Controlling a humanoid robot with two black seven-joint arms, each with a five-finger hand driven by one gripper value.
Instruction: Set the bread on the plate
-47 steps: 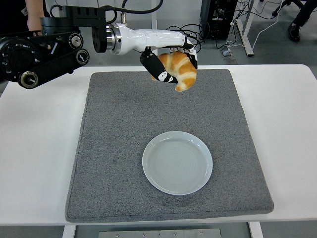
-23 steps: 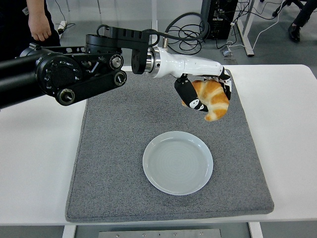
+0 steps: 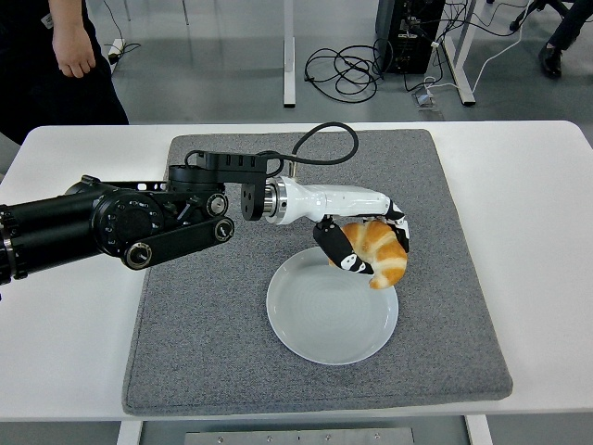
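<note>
The bread, a golden croissant, is held in my left hand, whose fingers are curled around it. The hand holds it just above the upper right rim of the pale round plate, which lies on the grey mat. I cannot tell if the croissant touches the plate. My left arm reaches in from the left edge across the mat. My right arm is out of view.
The mat covers most of the white table. A person stands at the top left behind the table, one hand hanging down. Cables and desk legs lie on the floor beyond the far edge.
My left hand has carried the croissant from the mat's far edge toward me and down, to just over the plate's upper right rim. The arm has lowered across the mat.
</note>
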